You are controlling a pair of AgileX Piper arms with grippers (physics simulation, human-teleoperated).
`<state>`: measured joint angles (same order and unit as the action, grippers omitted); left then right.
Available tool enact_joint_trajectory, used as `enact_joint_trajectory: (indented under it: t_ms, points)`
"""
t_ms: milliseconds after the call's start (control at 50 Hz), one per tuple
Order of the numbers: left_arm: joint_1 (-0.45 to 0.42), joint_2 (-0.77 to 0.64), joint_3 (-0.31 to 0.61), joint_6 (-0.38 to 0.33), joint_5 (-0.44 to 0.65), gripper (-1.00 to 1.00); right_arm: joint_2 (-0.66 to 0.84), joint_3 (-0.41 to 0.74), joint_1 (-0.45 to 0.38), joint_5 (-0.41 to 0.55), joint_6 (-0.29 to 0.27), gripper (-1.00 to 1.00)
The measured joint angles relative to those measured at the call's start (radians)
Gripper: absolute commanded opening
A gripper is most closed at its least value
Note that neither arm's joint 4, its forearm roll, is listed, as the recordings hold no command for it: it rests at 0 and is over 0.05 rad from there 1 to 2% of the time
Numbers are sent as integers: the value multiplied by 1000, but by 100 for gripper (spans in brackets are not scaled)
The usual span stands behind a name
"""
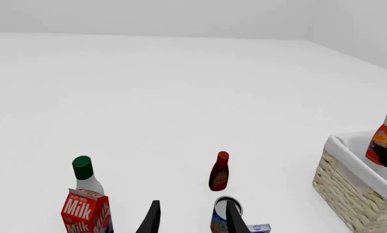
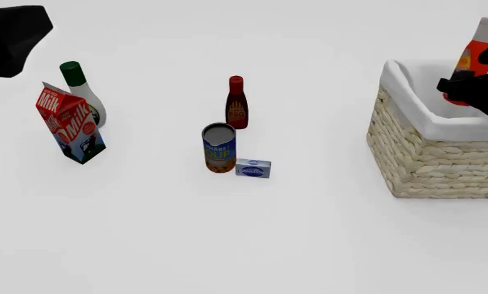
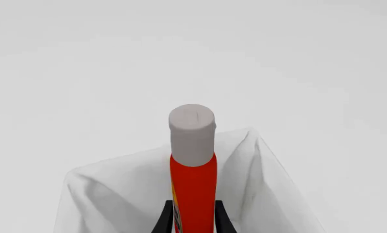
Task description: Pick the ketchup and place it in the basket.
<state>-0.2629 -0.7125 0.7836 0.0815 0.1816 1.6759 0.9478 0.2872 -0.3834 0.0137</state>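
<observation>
Hanging over the open basket [image 2: 427, 122], the ketchup [image 2: 472, 58] is pinched by its lower body in the right gripper [image 3: 193, 213], whose two dark fingers [image 3: 164, 218] press against either side of the red bottle. It leans slightly, white cap uppermost, with its lower part already below the white cloth rim; whether its base touches the lining cannot be told. The basket stands at the right side of the table [image 2: 244, 245], well apart from everything else.

Near the middle of the table stands a dark maroon bottle [image 2: 236, 103] with a red cap, and just in front of it a soup can [image 2: 219, 149]. A small blue and white box [image 2: 253, 168] lies touching or just beside the can. Over on the left, a milk carton [image 2: 69, 125] stands tilted, just in front of a white bottle [image 2: 82, 90] with a green cap.

The left gripper [image 1: 190, 218] hangs above the table over on the left, its fingers spread apart with nothing between them.
</observation>
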Motion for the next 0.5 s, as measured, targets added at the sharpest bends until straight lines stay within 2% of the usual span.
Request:
enact_joint_trajectory:
  t_ms: [40, 60, 500]
  points:
    - [0, 1, 0, 0, 0, 100, 2, 2, 0, 1, 0, -100]
    - [0, 1, 1, 0, 1, 100, 2, 3, 0, 2, 0, 100]
    - [-5, 5, 8, 2, 6, 100, -22, 12, -7, 38, 7, 100]
